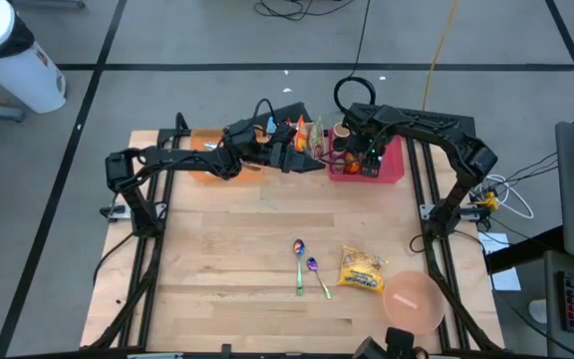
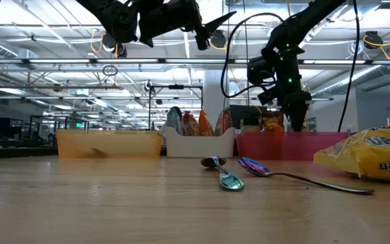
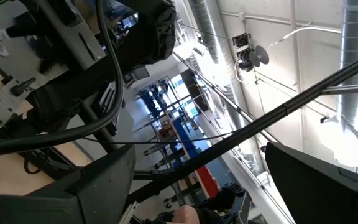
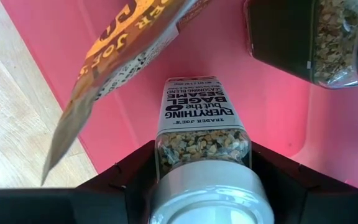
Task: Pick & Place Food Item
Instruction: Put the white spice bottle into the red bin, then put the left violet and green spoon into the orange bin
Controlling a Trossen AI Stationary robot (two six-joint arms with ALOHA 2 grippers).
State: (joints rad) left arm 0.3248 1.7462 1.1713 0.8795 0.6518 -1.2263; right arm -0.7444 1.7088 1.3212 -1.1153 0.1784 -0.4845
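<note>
Both arms: matte black six-joint links, boxy joint housings, chunky segments. Left arm [image 1: 167, 160] and right arm [image 1: 436, 135] each sit on black tube frames bolted at the worktop edges. Black cables run along the links; a loose black cable loop [image 1: 355, 92] stands off the right arm near its wrist. Small green indicator light [image 2: 289, 47] on the right arm's wrist housing. Left wrist view shows a silver bracket with screws [image 3: 8, 99] and thick black cable. Wide, flat, matte black fingers [image 4: 132, 174].
</note>
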